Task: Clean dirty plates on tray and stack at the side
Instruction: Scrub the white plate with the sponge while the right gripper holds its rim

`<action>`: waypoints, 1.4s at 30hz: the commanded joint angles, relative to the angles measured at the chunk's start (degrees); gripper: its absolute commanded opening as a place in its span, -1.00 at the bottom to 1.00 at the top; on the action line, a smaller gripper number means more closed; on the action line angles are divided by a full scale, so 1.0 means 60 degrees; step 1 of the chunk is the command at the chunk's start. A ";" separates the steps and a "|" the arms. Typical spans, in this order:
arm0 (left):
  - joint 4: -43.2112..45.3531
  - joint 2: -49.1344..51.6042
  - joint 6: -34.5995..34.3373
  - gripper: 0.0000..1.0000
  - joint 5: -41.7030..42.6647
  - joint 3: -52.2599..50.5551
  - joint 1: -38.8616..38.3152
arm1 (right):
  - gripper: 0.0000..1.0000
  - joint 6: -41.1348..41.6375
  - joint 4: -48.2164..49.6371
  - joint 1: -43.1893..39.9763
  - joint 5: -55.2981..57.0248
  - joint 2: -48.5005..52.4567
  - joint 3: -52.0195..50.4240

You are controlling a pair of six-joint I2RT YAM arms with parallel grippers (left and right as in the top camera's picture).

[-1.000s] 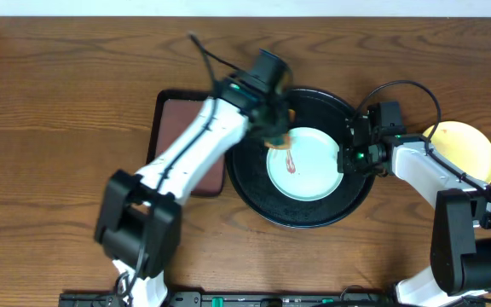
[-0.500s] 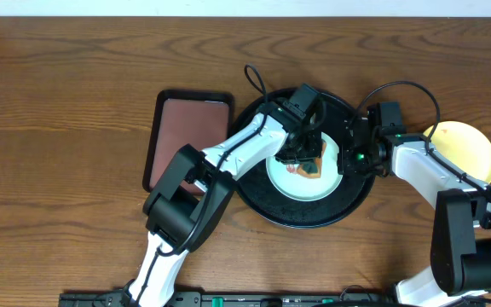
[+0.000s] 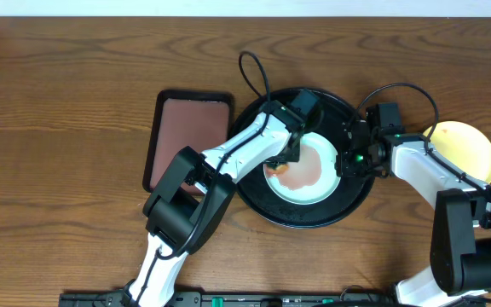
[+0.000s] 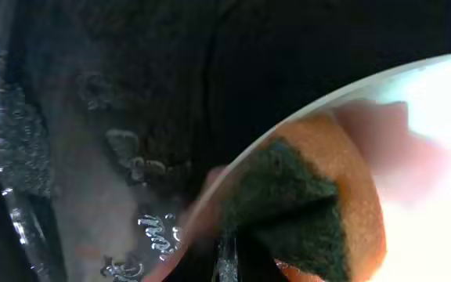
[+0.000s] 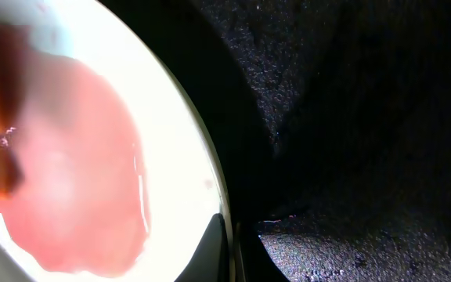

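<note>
Large round glossy black tray (image 3: 314, 218): centre of the overhead frame, on the brown wood-grain counter (image 3: 66, 94); only the left wrist view shows the wet sheen and droplets on its surface, down the left of that frame

Pale mint-blue round shallow plate (image 3: 319, 193): lies flat inside the black tray, a little below the tray's centre; both wrist views bleach it almost white

Pink-red smear (image 5: 77, 172): fills the left half of the right wrist frame as a broad watery film; from overhead it is a pale patch over the plate's middle

Orange sponge with a dark green scouring face (image 4: 312, 211): sharp in the left wrist view, green side creased, lying across the plate's rim where plate meets tray; from overhead it is only an orange blur at the plate's left edge

Left gripper (image 3: 286, 157): reaches in from the lower left of the overhead frame to the plate's left side; jaws pressed in on the sponge, though the fingers themselves barely show in the wrist view

Right gripper (image 5: 232, 236): at the plate's right rim; the wrist view alone shows the rim running down into the narrow slit between the jaws, which are pinched on it

Pale yellow round plate (image 3: 474, 141): on the bare counter at the right of the overhead frame, apart from the black tray, partly under the right arm

Reddish-brown rectangular tray with a dark rim (image 3: 190, 132): just left of the black tray; seen overhead only
</note>
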 commanded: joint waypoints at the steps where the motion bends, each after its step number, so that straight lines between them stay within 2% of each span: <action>1: -0.0146 0.0288 0.0273 -0.85 -0.1807 -0.0040 0.0182 | -0.98 -0.0200 -0.0124 0.0047 0.0346 0.0168 -0.0080; 3: 0.0219 0.0291 0.0273 -0.85 -0.0820 -0.0040 0.0182 | -0.98 -0.0204 -0.0120 0.0047 0.0346 0.0168 -0.0080; 7: 0.1581 0.0313 0.0262 -0.85 0.2047 -0.0069 0.0178 | -0.98 -0.0204 -0.0120 0.0047 0.0346 0.0168 -0.0080; 9: 0.2284 0.0364 -0.0076 -0.87 0.3169 -0.0113 0.0153 | -0.98 -0.0204 -0.0117 0.0047 0.0346 0.0168 -0.0076; 13: 0.2696 0.0481 -0.1293 -0.85 0.3974 -0.0113 0.0051 | -0.98 -0.0204 -0.0120 0.0047 0.0346 0.0168 -0.0080; 17: 0.2743 0.0525 -0.1687 -0.85 0.4131 -0.0117 -0.0142 | -0.98 -0.0204 -0.0120 0.0047 0.0346 0.0168 -0.0080; 21: 0.2929 0.0525 -0.1865 -0.85 0.4918 -0.0117 -0.0339 | -0.98 -0.0204 -0.0117 0.0047 0.0346 0.0168 -0.0080; 28: 0.2226 0.0525 -0.2062 -0.85 0.4798 -0.0124 -0.0321 | -0.98 -0.0204 -0.0120 0.0047 0.0342 0.0168 -0.0080; 34: 0.0401 0.0525 -0.2051 -0.85 0.3297 -0.0124 0.0193 | -0.98 -0.0204 -0.0117 0.0047 0.0342 0.0168 -0.0076; 39: -0.0568 0.0525 -0.1024 -0.85 0.2514 -0.0124 0.0590 | -0.98 -0.0200 -0.0113 0.0047 0.0342 0.0168 -0.0076; 42: -0.1020 0.0525 -0.0561 -0.85 0.1096 -0.0124 0.0634 | -0.98 -0.0200 -0.0113 0.0047 0.0342 0.0168 -0.0076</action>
